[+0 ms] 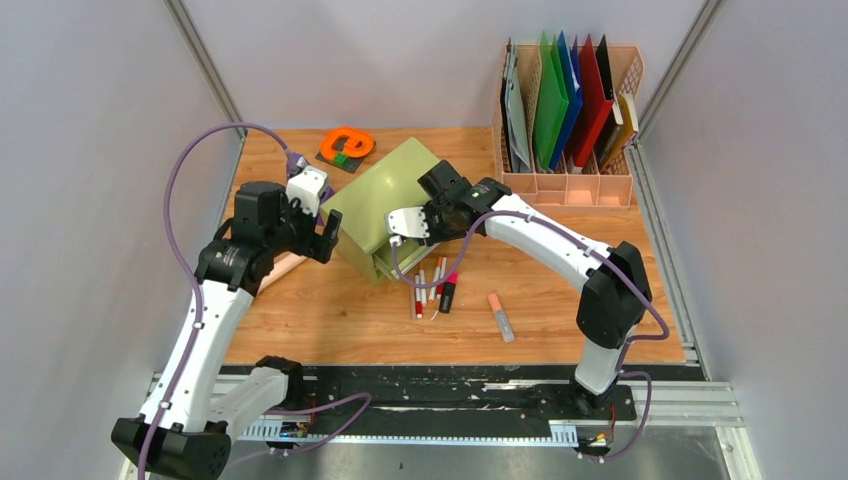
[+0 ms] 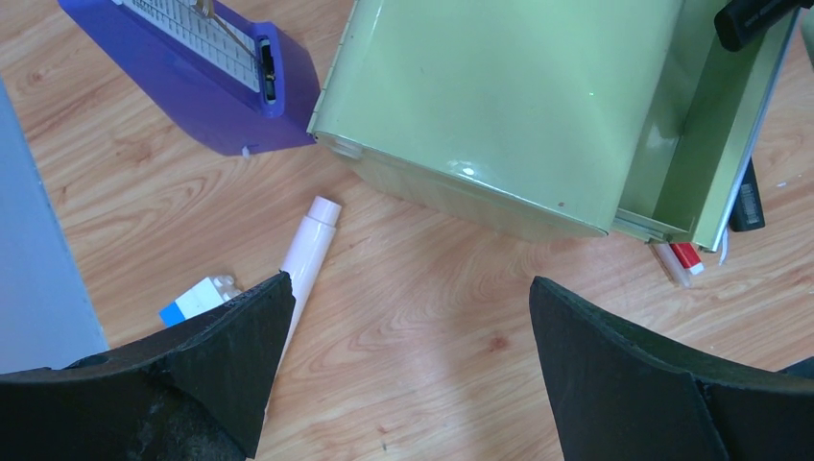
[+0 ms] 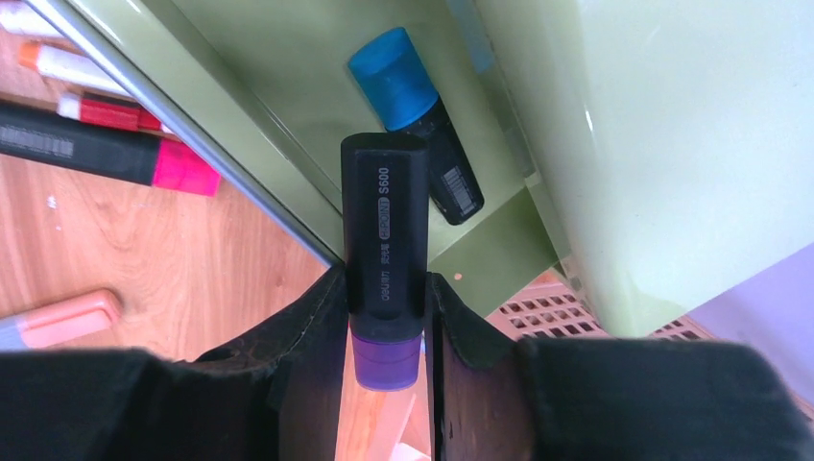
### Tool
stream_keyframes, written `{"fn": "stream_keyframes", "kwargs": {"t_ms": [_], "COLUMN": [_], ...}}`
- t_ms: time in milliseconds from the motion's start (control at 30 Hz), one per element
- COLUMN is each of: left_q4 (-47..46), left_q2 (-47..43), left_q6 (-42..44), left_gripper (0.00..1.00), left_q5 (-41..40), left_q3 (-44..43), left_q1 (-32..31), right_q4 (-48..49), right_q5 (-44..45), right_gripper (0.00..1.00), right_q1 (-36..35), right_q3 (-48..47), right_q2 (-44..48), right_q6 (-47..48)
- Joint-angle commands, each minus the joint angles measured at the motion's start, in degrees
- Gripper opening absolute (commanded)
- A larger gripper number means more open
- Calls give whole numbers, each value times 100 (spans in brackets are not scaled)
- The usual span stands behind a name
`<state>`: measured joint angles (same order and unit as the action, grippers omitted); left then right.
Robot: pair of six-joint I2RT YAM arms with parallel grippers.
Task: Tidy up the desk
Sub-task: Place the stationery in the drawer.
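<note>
Wood-grain worktop [image 1: 560, 300] between grey walls [image 1: 100, 150], beyond the arm bases [image 1: 600, 385]. Right fingers [image 3: 298, 341] clamped on purple-capped highlighter [image 3: 384, 230] over open drawer [image 3: 288, 86] of olive chest [image 1: 385, 195]. Left fingers [image 2: 221, 355] spread wide, empty, above worktop.

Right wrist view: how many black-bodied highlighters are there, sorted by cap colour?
Purple: 1, the purple-capped highlighter clamped in the right gripper
Blue: 1, the blue-capped highlighter lying in the open drawer
Pink: 1, the pink-capped highlighter on the desk
Total: 3
</note>
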<state>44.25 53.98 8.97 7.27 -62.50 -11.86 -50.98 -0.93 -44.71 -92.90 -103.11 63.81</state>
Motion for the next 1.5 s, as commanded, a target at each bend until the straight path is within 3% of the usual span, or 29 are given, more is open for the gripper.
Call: {"fn": "stream_keyframes", "kwargs": {"t_ms": [0, 233, 400, 700, 1133, 1267, 1467], "left_q4": [-163, -146, -123, -150, -127, -120, -103], "left_q2": [-35, 7, -3, -23, -71, -42, -61], "left_q6": [58, 69, 81, 87, 82, 72, 88], "left_gripper": [100, 100, 100, 100, 100, 100, 100], "left_q5": [90, 38, -23, 8, 12, 13, -21], "left_q3": [-16, -55, -63, -29, -36, -58, -80], "left_q1": [43, 43, 43, 43, 43, 43, 43], "right_q4": [517, 1148, 1373, 1416, 1600, 1598, 1350], "right_q5": [483, 612, 631, 665, 854, 933, 749], "right_gripper": [2, 6, 13, 15, 65, 66, 69], "right_q1": [-161, -241, -249, -308, -394, -394, -239], "right_q3": [202, 415, 229, 285, 347, 348, 670], "right_q2": [96, 226, 61, 68, 185, 406, 1126], "right_q6": [759, 1714, 1856, 1936, 1565, 1162, -396]}}
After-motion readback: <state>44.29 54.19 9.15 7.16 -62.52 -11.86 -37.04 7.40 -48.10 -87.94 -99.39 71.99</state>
